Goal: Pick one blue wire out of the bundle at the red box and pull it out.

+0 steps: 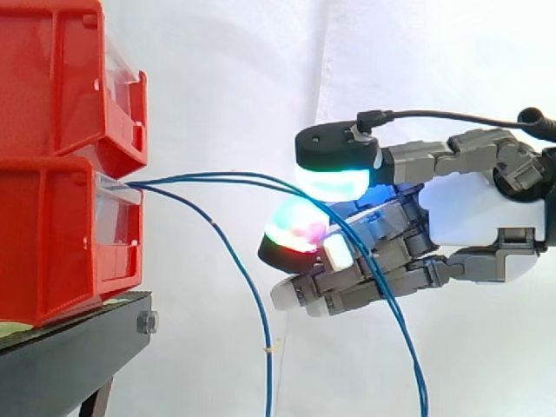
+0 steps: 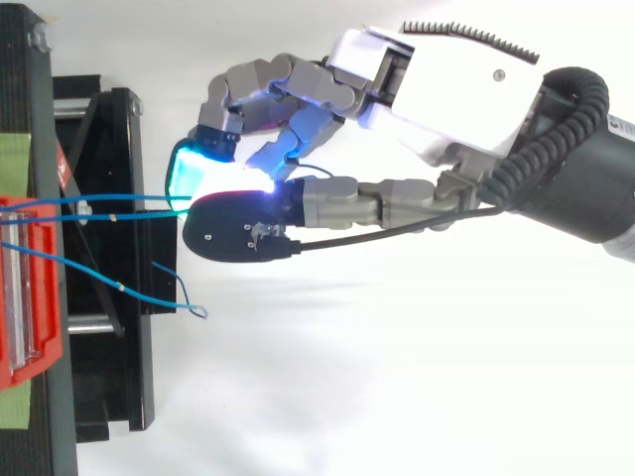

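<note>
Blue wire (image 1: 228, 176) runs almost level from the lower red box (image 1: 52, 243) to my hand (image 1: 473, 213). There my thumb and a curled finger pinch it between their glowing pads, and past them it droops down. A loose blue wire (image 1: 252, 295) hangs near the black stand (image 1: 69, 356).

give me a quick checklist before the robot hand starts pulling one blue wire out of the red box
1. Pinch closed: ok. The robot hand has its pads shut on the blue wires.
2. One wire only: not ok. Two seem to run in between the pads.
3. Third blue wire free: ok. It hangs apart from the robot hand.
4. Wires seated in the red box: ok. They enter its lower drawer.
</note>
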